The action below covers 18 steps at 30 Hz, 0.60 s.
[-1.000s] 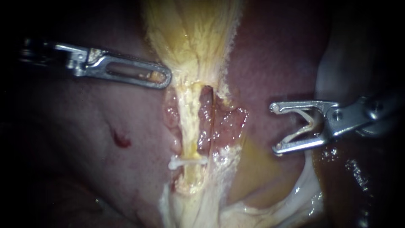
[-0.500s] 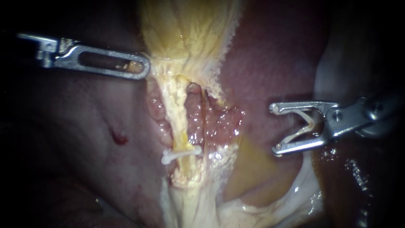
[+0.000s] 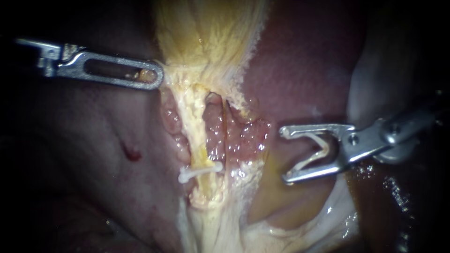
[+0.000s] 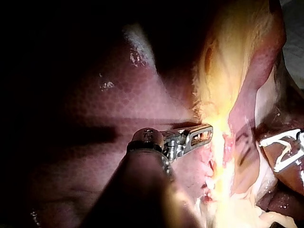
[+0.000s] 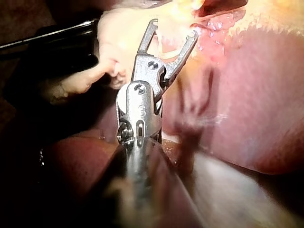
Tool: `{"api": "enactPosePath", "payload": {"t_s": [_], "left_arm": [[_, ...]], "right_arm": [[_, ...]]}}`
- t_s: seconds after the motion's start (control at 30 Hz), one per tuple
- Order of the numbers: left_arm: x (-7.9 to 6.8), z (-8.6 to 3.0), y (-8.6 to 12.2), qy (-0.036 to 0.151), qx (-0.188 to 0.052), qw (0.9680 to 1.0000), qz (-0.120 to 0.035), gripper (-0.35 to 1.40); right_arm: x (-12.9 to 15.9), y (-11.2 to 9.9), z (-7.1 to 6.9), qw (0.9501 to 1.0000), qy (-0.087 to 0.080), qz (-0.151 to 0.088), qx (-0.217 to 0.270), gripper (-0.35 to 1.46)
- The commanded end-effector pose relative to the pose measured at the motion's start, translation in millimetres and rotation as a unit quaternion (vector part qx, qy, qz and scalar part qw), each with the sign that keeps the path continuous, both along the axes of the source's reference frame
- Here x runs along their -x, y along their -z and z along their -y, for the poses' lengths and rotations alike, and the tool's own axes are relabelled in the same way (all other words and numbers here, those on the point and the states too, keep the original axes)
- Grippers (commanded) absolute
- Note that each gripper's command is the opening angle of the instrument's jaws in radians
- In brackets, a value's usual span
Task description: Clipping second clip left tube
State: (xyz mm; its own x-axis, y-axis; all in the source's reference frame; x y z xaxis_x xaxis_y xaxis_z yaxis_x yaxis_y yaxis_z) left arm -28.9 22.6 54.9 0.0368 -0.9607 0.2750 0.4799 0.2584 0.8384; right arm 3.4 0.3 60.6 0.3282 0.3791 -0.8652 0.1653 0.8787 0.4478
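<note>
1. My right instrument [image 5: 174, 27] has its jaws spread wide, with a pale clip [image 5: 163, 42] between them, hard to separate from what lies behind.
2. Pale tissue [image 5: 111, 38] lies just beside the jaws.
3. Dark red liver [image 5: 256, 104] lies beside the instrument's other flank.

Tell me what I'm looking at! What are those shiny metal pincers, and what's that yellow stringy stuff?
This is a surgical robot working on a pig's liver, the dark red part, and its gallbladder, the yellowish bag. One picture comes from a tiny camera close to the tissue; the other two come from cameras riding on each arm. The left instrument pinches the gallbladder's lower end. The pale string below is the left tube, with a white clip squeezing it. The right instrument carries an open clip, V-shaped, between its jaws, not yet at the tube.
</note>
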Motion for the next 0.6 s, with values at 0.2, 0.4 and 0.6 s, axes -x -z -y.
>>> {"api": "enactPosePath", "payload": {"t_s": [0.2, 0.4, 0.6], "left_arm": [[0.1, 0.1, 0.2, 0.001, 0.000, 1.0000, -0.001, -0.35], [0.2, 0.3, 0.4, 0.001, 0.000, 1.0000, -0.001, -0.35], [0.4, 0.4, 0.7, 0.002, 0.000, 1.0000, -0.002, -0.35]], "right_arm": [[-3.4, -1.6, 1.3, 0.9997, 0.003, -0.001, -0.022, 0.50], [-6.1, -3.4, 1.8, 0.9992, 0.002, -0.004, -0.040, 0.50], [-7.8, -5.2, 1.7, 0.9985, 0.000, -0.007, -0.055, 0.50]]}}
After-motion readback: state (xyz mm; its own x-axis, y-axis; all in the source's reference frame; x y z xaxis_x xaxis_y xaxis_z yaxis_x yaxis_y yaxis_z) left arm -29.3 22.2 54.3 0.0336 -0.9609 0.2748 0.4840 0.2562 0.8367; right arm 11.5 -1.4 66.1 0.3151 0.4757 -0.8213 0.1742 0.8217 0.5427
